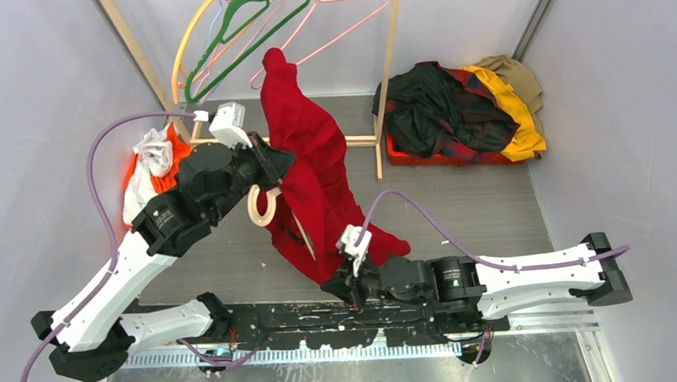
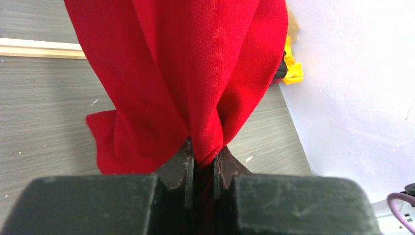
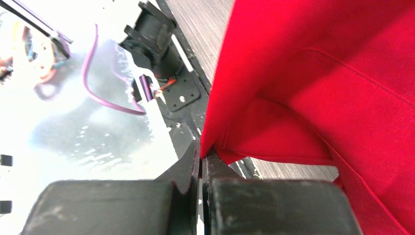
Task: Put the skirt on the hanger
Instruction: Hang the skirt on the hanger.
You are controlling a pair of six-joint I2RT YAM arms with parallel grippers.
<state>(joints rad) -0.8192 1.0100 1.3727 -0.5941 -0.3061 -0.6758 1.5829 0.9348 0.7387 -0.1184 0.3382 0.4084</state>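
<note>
Red skirt (image 1: pixel 313 158) is held up just in front of the wooden rack (image 1: pixel 388 79). Left fingers (image 2: pixel 180 166) pinch a bunched fold near the rack's base. Right fingers (image 3: pixel 188 169) pinch a hem edge farther from the rack. Cream hanger (image 1: pixel 252 208) is tucked partly inside the skirt. There's bare tabletop (image 1: pixel 480 203) in front of the rack's right post.

Skirt (image 1: pixel 313 166) plain bright red, no pattern. Hanger (image 1: pixel 252 208) cream. On the rack: green hanger (image 1: pixel 253 45), pink hanger (image 1: pixel 346 29), yellow-orange hanger (image 1: pixel 180 56). Shirt (image 1: pixel 443 111) red-and-black plaid, yellow cloth (image 1: pixel 519 117) and tan cloth (image 1: pixel 511 70) beside it. Cables (image 1: pixel 91 174) purple. Table (image 1: pixel 488 203) grey wood-grain.
</note>
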